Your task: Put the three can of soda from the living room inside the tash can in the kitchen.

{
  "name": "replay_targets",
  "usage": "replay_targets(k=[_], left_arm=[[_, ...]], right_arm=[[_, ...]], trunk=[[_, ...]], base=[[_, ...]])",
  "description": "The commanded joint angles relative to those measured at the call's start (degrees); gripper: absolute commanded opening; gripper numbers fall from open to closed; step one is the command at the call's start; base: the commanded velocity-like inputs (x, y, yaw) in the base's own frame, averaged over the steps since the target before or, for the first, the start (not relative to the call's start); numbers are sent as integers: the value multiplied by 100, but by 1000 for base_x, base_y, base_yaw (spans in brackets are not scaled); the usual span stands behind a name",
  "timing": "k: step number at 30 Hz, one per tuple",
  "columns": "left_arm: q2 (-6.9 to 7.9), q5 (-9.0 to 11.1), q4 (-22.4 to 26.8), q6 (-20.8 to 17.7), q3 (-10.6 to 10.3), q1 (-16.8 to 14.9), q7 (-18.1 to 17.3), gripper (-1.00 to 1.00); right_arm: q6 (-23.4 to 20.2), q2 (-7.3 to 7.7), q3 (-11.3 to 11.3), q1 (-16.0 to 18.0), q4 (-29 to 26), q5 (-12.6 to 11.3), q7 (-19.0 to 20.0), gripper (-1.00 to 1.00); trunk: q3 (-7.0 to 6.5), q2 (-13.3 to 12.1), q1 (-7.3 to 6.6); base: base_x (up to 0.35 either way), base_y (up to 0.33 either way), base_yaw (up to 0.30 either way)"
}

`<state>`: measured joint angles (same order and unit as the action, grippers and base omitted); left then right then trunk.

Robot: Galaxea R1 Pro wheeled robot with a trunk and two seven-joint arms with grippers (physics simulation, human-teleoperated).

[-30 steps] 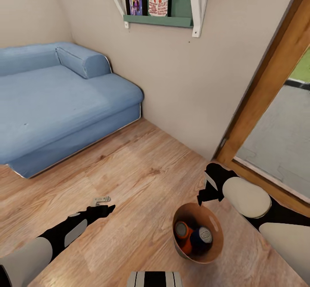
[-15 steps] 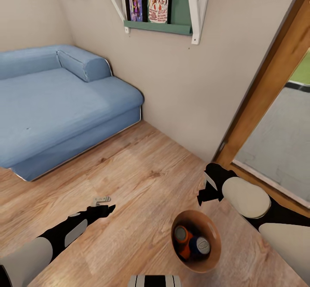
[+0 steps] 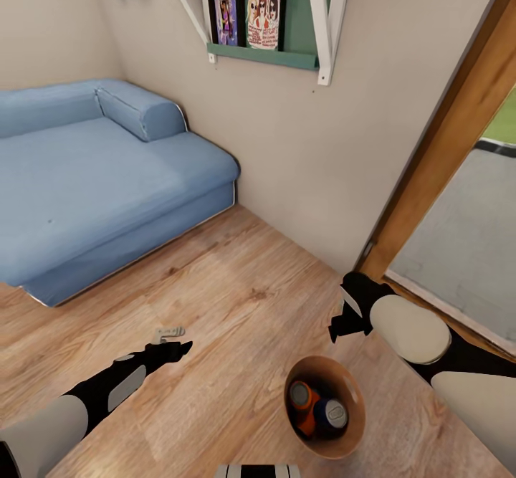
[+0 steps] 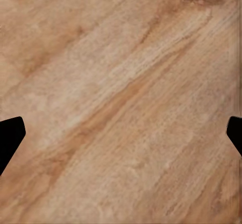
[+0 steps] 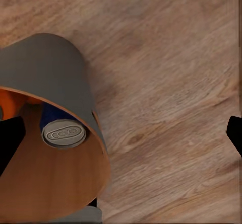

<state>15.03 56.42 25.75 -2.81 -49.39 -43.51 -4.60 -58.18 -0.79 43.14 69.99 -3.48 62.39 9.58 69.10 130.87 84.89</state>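
The trash can, pale grey outside and orange-brown inside, stands on the wood floor just below my right gripper. Inside it lie an orange soda can and a dark blue soda can with silvery tops; a third can is hidden. In the right wrist view the trash can sits beside the open right gripper, not between its fingers, with the blue can showing inside. My left gripper hovers open over bare floor, as does the left gripper in its wrist view.
A blue sofa fills the left side against the beige wall. A green wall shelf with pictures hangs above. A wood-framed glass door stands at the right. A small grey piece lies on the floor by the left gripper.
The whole view has shifted: sofa, shelf and trash can have slid slightly downward in the picture. Both arms hold the same pose in the view.
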Motion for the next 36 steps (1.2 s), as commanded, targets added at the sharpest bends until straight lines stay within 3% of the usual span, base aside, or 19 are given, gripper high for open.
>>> replay_targets(k=[1,23,27,36], left_arm=[[0,0,0,0,0,0,0,100],[-24,0,-8,-9,0,0,0,100],[-30,0,-58,-9,0,0,2,100],[-234,1,-512,-9,0,-2,-4,100]], right_arm=[[0,5,2,-1,-1,0,0,100],[328,32,22,-48,-72,-13,0,100],[588,34,26,-128,-82,-16,0,100],[1296,30,55,-526,-99,-57,-53,100]], trunk=[[-18,-42,-22],[-413,-924,-506],[-485,-1084,-593],[-647,-1445,-791]], base=[[0,0,0],[0,0,0],[0,0,0],[0,0,0]])
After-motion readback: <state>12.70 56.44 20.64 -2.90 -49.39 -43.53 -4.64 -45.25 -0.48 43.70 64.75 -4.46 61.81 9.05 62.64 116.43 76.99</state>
